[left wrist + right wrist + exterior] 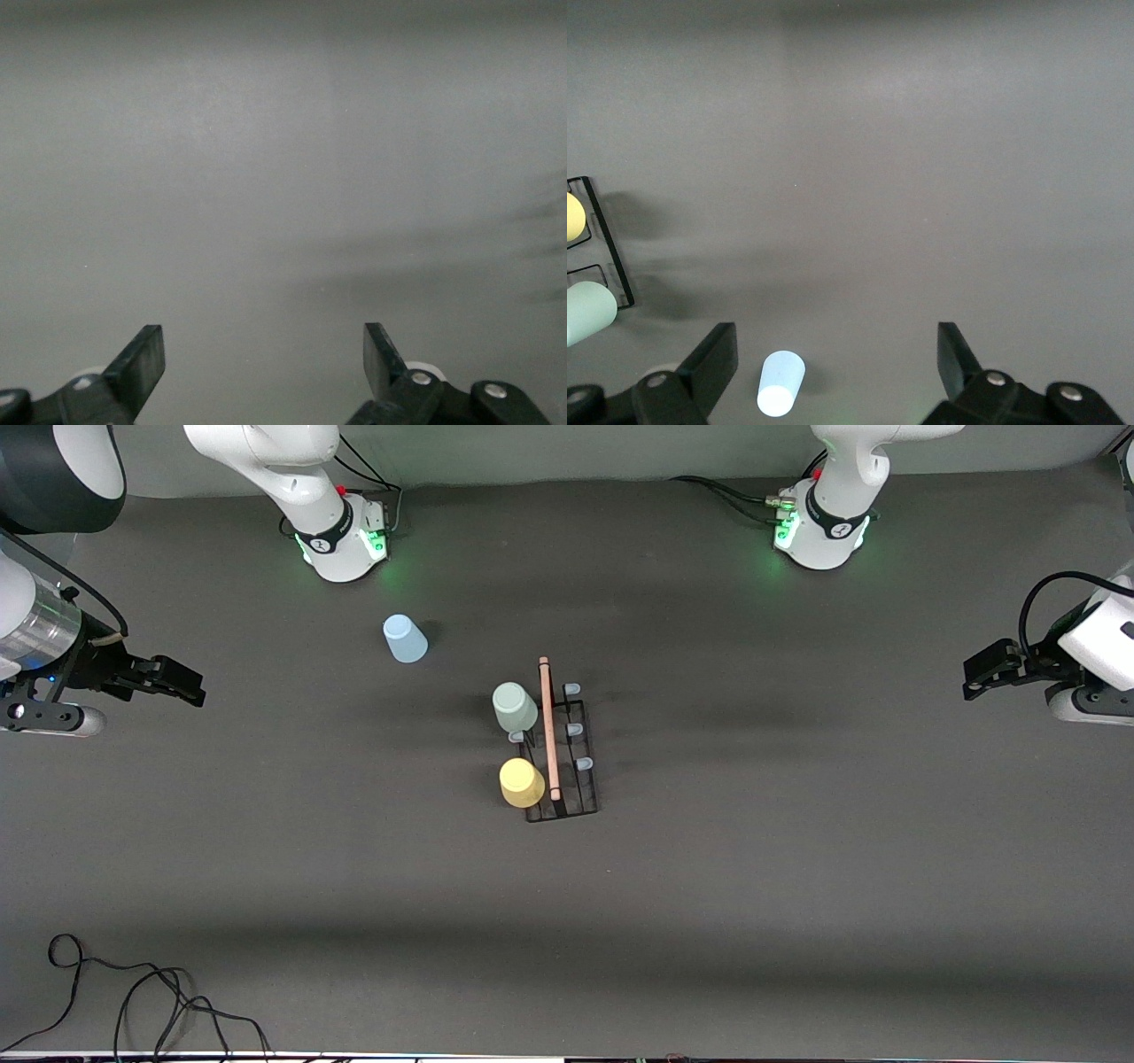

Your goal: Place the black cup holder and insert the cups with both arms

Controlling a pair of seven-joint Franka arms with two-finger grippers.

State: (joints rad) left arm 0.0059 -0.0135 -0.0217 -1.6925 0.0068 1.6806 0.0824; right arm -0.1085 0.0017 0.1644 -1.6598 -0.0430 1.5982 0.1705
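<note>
Rack: we are seeing the black cup holder (567, 757) standing mid-table, green cup (515, 707) and yellow cup (521, 782) on its prongs
Blue cup (405, 638): standing upside down on the table toward the right arm's base
Left gripper (264, 354): hanging spread wide, holding nothing, over its table end
Right gripper (837, 354): spread wide, holding nothing, over its end

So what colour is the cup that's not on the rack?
Light blue cup, clearest in the front view.

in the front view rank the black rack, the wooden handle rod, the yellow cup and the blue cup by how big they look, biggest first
1. black cup holder, the largest by outline.
2. wooden handle rod, long but thin.
3. yellow cup and light blue cup: they look about alike, so I would not rank them.
</note>
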